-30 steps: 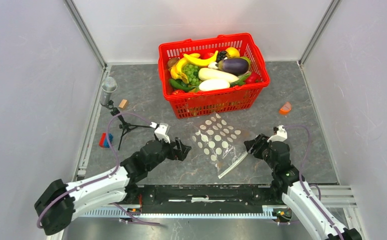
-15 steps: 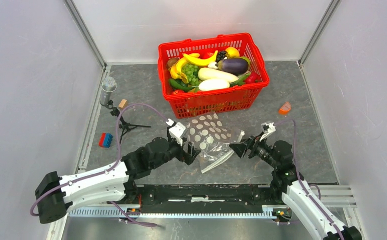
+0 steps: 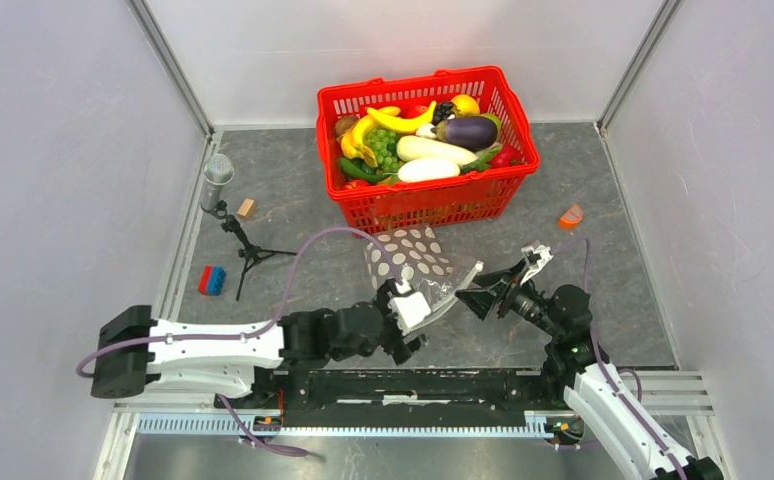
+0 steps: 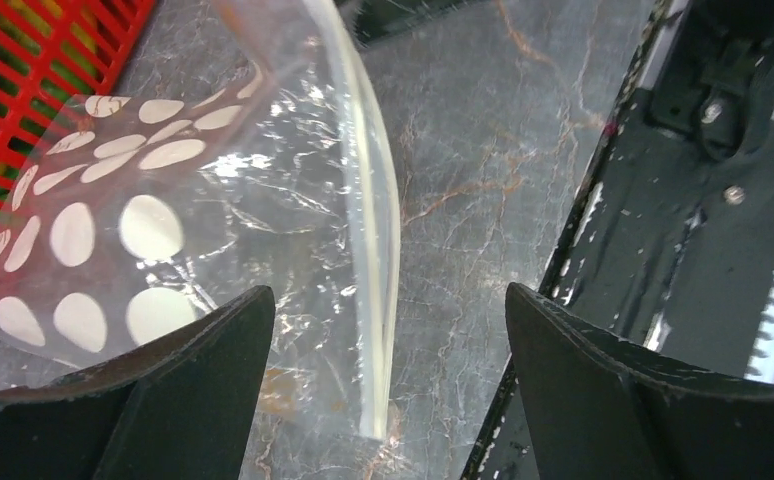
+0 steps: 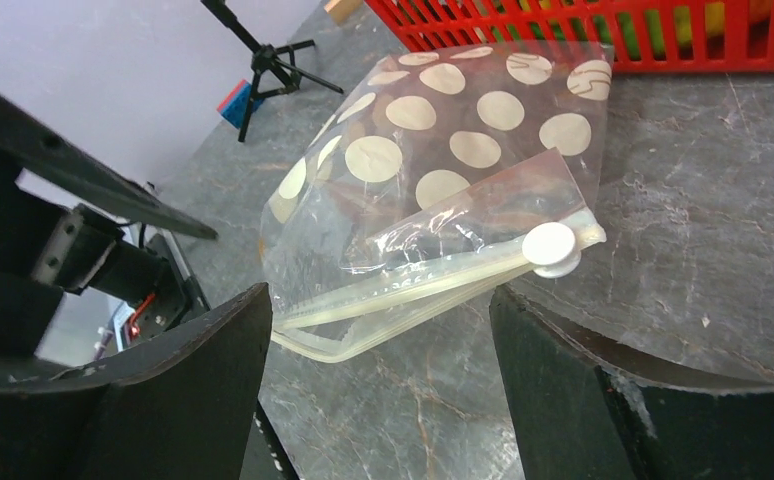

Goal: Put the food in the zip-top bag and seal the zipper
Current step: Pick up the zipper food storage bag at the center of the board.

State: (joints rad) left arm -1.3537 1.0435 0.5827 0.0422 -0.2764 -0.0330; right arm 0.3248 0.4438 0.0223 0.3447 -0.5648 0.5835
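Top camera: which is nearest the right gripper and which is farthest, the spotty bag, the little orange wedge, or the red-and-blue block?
1. The spotty bag, right beside the right gripper, on its left.
2. The orange wedge, farther back on the right side.
3. The red-and-blue block, way over at the table's left edge.

No legible writing in any view.
The bag (image 5: pixel 463 150) bears only a print of plain white round dots, no letters or numbers. The basket (image 3: pixel 423 205), the arms and the surface (image 3: pixel 603 180) show no label, brand or sign clear enough to read.
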